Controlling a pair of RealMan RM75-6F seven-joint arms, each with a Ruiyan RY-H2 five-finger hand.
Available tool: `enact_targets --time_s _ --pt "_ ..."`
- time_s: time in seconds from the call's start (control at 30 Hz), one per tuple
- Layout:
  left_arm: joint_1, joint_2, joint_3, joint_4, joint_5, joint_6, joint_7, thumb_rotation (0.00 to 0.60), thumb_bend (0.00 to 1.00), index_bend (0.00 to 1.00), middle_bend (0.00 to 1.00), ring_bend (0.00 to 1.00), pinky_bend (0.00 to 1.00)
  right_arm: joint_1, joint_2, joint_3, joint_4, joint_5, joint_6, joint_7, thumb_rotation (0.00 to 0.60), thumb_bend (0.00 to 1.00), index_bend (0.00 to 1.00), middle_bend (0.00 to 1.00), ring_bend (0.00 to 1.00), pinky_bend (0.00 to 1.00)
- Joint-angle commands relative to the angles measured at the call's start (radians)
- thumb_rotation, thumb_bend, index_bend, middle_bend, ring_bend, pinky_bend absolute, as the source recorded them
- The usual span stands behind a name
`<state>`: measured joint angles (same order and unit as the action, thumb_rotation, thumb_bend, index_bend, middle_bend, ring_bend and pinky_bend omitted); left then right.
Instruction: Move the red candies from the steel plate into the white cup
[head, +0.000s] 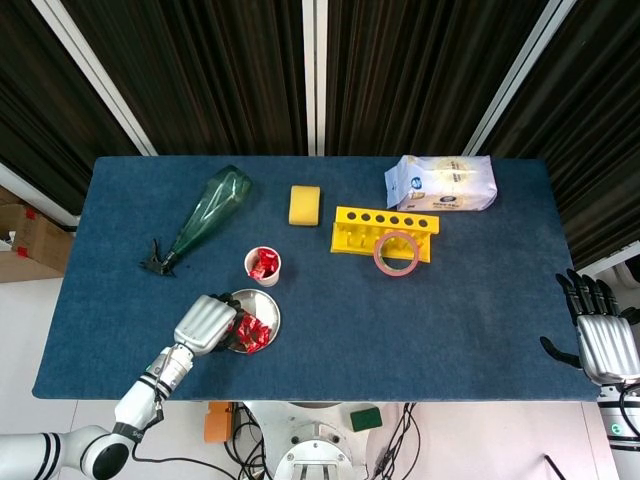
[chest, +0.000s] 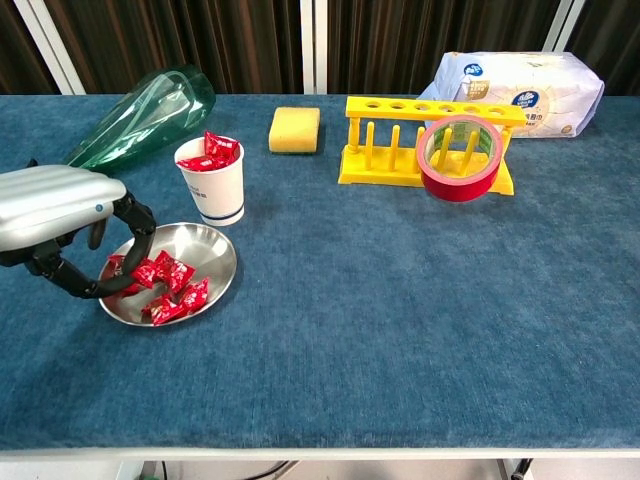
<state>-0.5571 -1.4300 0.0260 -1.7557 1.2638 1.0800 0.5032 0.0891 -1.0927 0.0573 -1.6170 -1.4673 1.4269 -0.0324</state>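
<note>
Several red candies (chest: 165, 285) lie in the steel plate (chest: 215, 255), also seen from above as red candies (head: 250, 331) in the plate (head: 268, 308). Just behind it stands the white cup (chest: 211, 182) with red candies inside; the head view shows the cup (head: 263, 266) too. My left hand (chest: 62, 226) hovers over the plate's left side, fingers curled down among the candies. One candy sits between thumb and fingers, but a grip on it is not plain. My left hand (head: 204, 324) covers the plate's left part. My right hand (head: 600, 338) hangs off the table's right edge, fingers spread, empty.
A green glass bottle (chest: 135, 118) lies behind the left hand. A yellow sponge (chest: 295, 129), a yellow tube rack (chest: 420, 135) with a red tape roll (chest: 458, 158) leaning on it, and a white wipes pack (chest: 520, 90) stand further back.
</note>
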Motion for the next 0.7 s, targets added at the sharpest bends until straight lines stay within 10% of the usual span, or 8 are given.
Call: enact_targets --time_s 0.03,0.7 --pt "0.002 0.0 -0.003 -0.002 0.004 0.004 -0.001 0.6 0.38 0.68 0.46 0.33 0.51 0.0 0.0 0.0 0.0 0.0 0.001 0.001 0.6 0.2 0.0 0.0 0.0 0.0" --pt "-0.016 0.084 -0.121 -0.13 0.02 0.094 0.058 0.6 0.4 0.7 0.47 0.34 0.52 -0.005 0.003 -0.001 0.0 -0.008 0.011 0.008 0.6 0.2 0.0 0.0 0.0 0.0"
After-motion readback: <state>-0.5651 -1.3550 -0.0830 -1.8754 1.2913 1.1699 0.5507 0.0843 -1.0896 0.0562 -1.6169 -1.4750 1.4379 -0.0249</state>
